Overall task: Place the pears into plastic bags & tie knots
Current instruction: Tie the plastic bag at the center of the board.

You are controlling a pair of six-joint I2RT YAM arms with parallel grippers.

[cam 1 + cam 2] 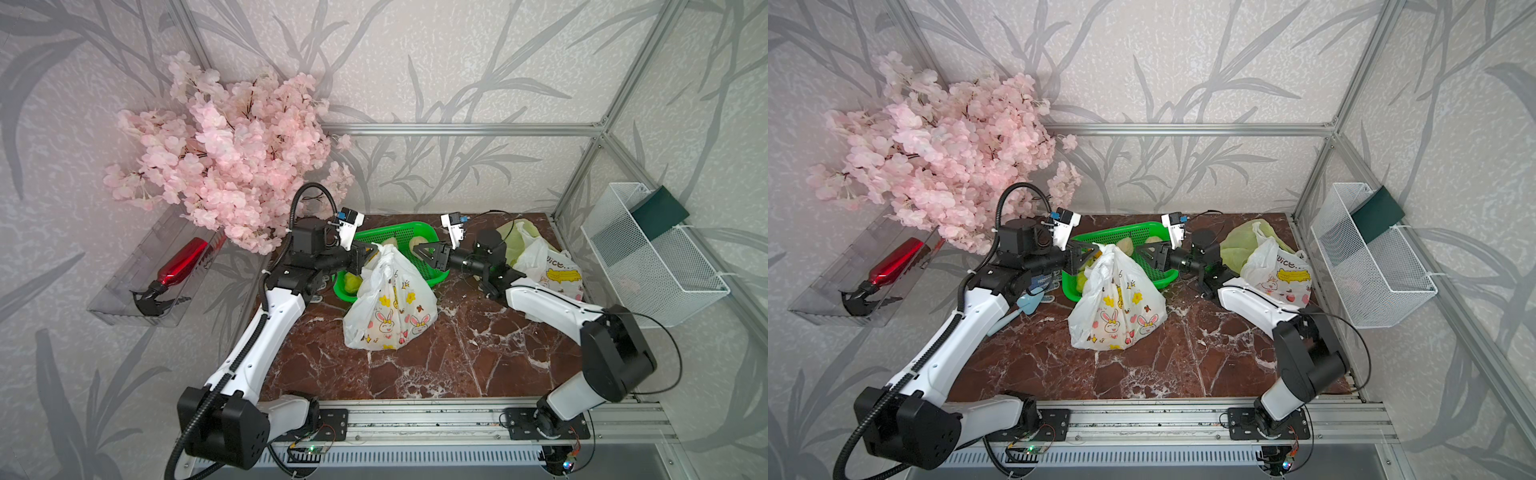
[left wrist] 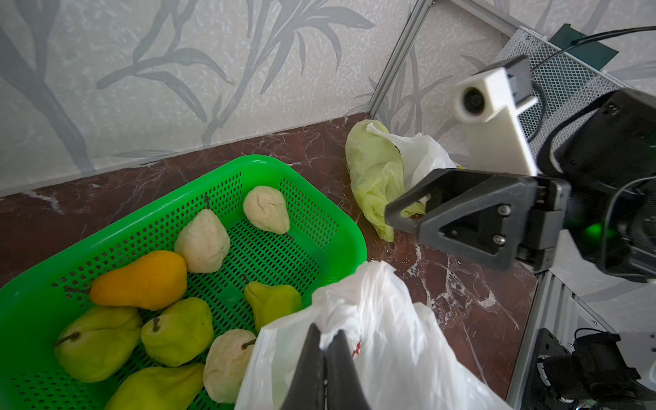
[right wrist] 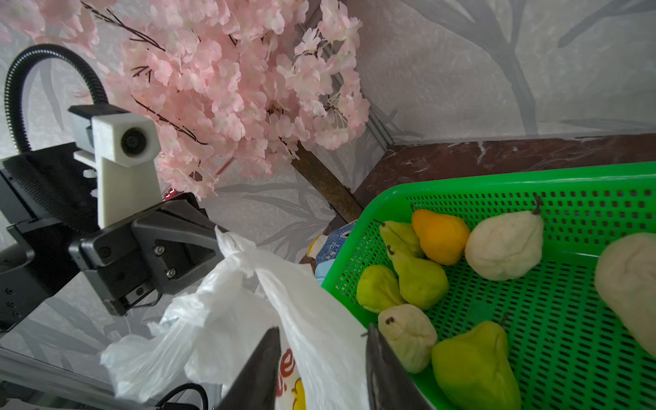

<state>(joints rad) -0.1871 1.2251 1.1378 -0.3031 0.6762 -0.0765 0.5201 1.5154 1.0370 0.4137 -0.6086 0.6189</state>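
A white plastic bag point(image 1: 390, 307) with rabbit prints stands mid-table in both top views, its top pulled up into a bunched twist point(image 3: 238, 255). My left gripper point(image 2: 326, 335) is shut on that bunched top point(image 1: 372, 251). My right gripper point(image 3: 323, 330) is open, a little to the right of the bag's top and above the basket point(image 1: 417, 251), gripping nothing. Several pears point(image 2: 142, 280), green, cream and one orange, lie in the green mesh basket point(image 2: 319, 198). At the back right lie a second printed white bag point(image 1: 548, 270) and a yellow-green bag point(image 1: 515, 237).
A pink blossom branch point(image 1: 232, 166) overhangs the back left corner. A red spray bottle point(image 1: 178, 264) lies in a clear tray on the left wall. A white wire basket point(image 1: 648, 257) hangs on the right wall. A pale blue item point(image 1: 1027, 301) lies under the left arm.
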